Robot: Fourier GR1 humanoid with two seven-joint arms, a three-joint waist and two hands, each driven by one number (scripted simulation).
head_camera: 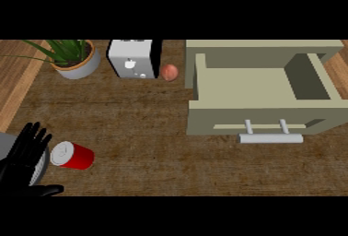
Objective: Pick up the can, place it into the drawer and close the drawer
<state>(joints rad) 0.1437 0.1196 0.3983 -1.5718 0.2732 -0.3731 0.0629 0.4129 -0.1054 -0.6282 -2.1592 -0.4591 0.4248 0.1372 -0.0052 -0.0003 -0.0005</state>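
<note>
A red can with a pale lid stands upright on the wooden counter at the lower left. My left hand stands just left of it, fingers straight and pointing up, thumb stretched out low toward the right; whether it touches the can I cannot tell. The beige drawer is pulled open at the right, its inside bare, with a grey bar handle on its front. My right hand does not show.
At the back left stands a potted plant. A white toaster sits beside it, with a brown egg-shaped thing to its right. A lighter wooden strip runs along the counter's left side.
</note>
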